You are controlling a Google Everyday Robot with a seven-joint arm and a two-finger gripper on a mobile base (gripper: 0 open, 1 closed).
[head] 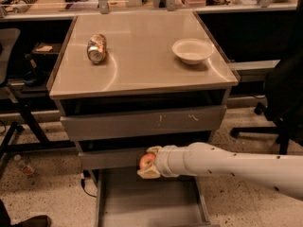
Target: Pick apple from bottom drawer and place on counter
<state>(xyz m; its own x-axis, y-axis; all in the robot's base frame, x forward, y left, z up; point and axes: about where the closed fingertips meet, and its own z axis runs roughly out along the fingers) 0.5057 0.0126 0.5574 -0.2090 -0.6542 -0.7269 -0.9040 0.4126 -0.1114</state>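
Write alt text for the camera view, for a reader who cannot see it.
The white robot arm's end effector holds a small round red-orange apple just above the open grey metal bottom drawer. On the glossy beige counter above sit a crushed metal can toward image left and a white bowl toward image right.

The glossy beige table (142, 65) carried a crushed can (97, 48) lying on its side at the far left and a white bowl (192, 50) at the far right, well apart. Below its near edge, the gripper (149, 167) clasped the apple (146, 161).
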